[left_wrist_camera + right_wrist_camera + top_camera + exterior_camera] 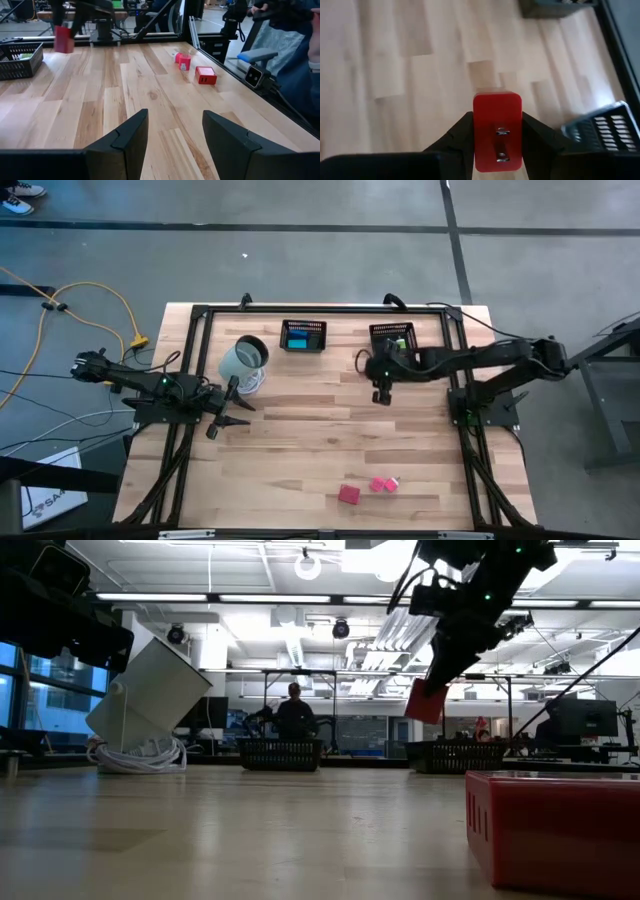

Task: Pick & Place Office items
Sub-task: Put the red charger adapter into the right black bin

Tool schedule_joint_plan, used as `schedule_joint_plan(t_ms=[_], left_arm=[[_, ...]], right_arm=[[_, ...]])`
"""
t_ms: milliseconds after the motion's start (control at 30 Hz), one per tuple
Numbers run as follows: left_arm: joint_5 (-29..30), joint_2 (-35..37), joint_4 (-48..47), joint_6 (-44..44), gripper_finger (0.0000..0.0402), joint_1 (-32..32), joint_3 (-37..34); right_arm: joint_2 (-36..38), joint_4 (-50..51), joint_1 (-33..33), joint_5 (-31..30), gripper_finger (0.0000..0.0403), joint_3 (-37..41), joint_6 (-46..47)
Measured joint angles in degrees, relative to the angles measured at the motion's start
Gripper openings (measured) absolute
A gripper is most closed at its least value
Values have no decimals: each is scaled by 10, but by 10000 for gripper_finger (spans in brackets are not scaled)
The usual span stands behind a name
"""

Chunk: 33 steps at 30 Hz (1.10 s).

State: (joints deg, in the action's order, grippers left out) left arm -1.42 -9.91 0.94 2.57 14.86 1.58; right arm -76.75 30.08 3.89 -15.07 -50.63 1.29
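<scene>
Right, the right gripper (pixel 497 135) is up off the table w/ a red block (pixel 497 131) clamped between its fingers, hanging over bare wood just in front of the right-hand mesh basket (pixel 392 338). In the low view the same block (pixel 424 700) dangles well above the tabletop, nothing under it. That basket has something green inside; can't tell what exactly.

The left gripper (pixel 172 132) is raised near the table's left side, fingers apart, holding nothing. Just beside it, toward the back, there's a white cup-like container (pixel 243 360) tipped over on a coil of white cable (pixel 137 756).

The other basket (pixel 303 336) is at the back middle, w/ blue and teal pieces (pixel 299 339) in it.

Near the front edge, well apart from both arms, lie a second red block (pixel 348 495) and two pink pieces (pixel 381 484) just beside it. Wood btwn them and the arms is clear to my eye.

A person (pixel 294 710) stands in the room beyond the table, behind the middle basket.
</scene>
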Motion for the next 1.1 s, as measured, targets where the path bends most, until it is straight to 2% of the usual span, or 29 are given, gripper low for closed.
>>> schedule_joint_plan(t_ms=[333,567,1100], left_arm=[[0,0,0,0,180,0,0],[0,0,0,0,180,0,0],[0,0,0,0,180,0,0]], right_arm=[[0,-21,90,-1,111,0,1],[0,-25,148,-34,111,0,-1],[-3,-27,259,-7,112,0,53]])
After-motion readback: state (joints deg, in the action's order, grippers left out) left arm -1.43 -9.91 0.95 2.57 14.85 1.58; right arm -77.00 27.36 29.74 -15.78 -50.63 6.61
